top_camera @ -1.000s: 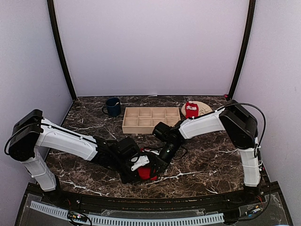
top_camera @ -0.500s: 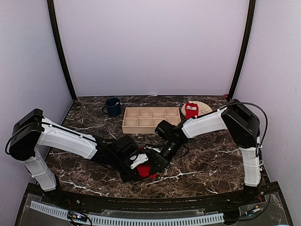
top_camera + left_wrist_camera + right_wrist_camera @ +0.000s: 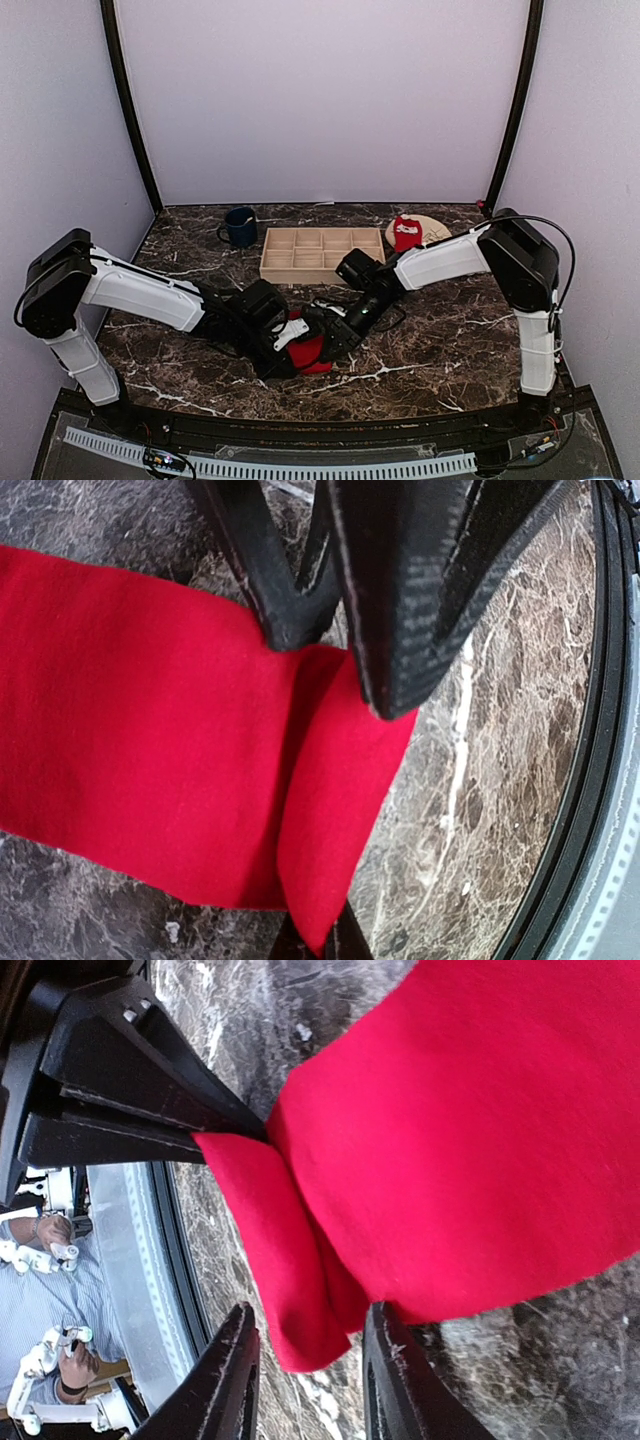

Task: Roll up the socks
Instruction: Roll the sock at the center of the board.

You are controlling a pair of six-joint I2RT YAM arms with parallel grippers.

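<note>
One red sock (image 3: 309, 353) lies on the marble table near the front middle, its end folded over. In the left wrist view the sock (image 3: 150, 730) fills the left side, and my left gripper (image 3: 312, 942) is shut on its folded corner. In the right wrist view my right gripper (image 3: 310, 1360) is open, with its fingers (image 3: 232, 1380) on either side of the sock's fold (image 3: 300, 1290). The left gripper (image 3: 120, 1090) pinches the same fold from the upper left. The second red sock (image 3: 405, 232) lies on the tan plate at the back right.
A wooden compartment tray (image 3: 322, 254) stands behind the grippers. A dark blue mug (image 3: 240, 227) is at the back left and a round tan plate (image 3: 432, 229) at the back right. The table's black front edge (image 3: 590, 780) is close to the sock.
Both grippers and the sock have shifted a little away from the front edge. More of the red sock shows between them now.
</note>
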